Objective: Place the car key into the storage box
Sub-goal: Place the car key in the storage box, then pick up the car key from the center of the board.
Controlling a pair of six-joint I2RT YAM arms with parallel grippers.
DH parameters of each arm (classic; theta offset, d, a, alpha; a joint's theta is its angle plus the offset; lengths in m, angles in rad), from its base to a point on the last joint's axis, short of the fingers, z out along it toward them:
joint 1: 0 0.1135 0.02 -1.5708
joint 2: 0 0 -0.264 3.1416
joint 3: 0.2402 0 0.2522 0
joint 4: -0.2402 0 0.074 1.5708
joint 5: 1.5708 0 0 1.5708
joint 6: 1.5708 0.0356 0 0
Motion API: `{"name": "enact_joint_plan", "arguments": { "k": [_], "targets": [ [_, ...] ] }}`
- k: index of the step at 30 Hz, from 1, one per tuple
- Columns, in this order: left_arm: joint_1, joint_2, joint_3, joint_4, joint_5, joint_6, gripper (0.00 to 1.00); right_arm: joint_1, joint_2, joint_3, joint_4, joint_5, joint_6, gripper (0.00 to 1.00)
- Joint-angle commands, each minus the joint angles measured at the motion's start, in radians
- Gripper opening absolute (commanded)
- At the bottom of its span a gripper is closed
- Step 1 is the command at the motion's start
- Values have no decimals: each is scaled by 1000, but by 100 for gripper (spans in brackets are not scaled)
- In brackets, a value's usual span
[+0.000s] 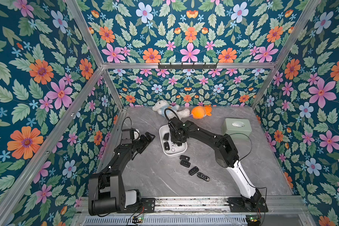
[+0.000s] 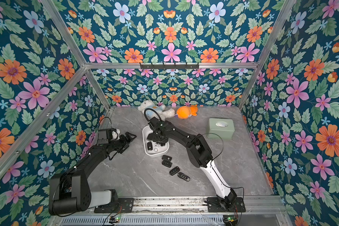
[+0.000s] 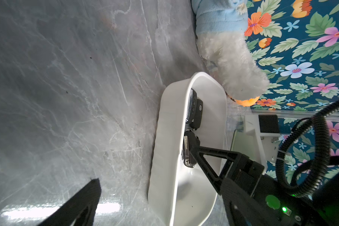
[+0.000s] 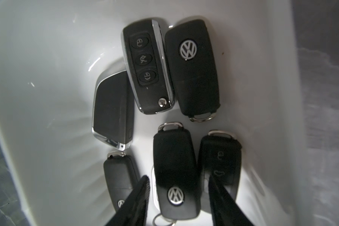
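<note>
The white storage box sits mid-table and holds several black car keys. My right gripper reaches down into it, jaws parted. A black car key with a round silver logo lies flat on the box floor between the fingers, with a gap on each side. In both top views the right gripper hides part of the box. Several more black keys lie in a row on the table in front of the box. My left gripper hangs open and empty to the left of the box.
A sage-green box with an oval top slot stands at the back right. A white plush and an orange plush lie against the back wall, just behind the storage box. Floral walls enclose the grey marble table.
</note>
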Motion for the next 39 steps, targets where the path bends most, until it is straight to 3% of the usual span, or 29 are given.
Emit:
{"name": "enact_joint_plan", "arguments": {
  "k": [1, 10, 21, 29, 39],
  "targets": [
    [2, -2, 10, 10, 17, 19, 99, 2, -33, 6, 0, 22, 4, 52],
    [-6, 0, 36, 8, 66, 33, 99, 2, -186, -126, 70, 75, 44, 52],
    [-127, 26, 104, -10, 63, 57, 99, 2, -515, -624, 226, 121, 180, 52],
    [-285, 52, 184, -66, -24, 131, 99, 2, -811, -1044, 299, 121, 350, 52],
    [-391, 94, 254, -124, -81, 198, 99, 18, -1011, -1336, 344, 30, 433, 52]
  ]
}}
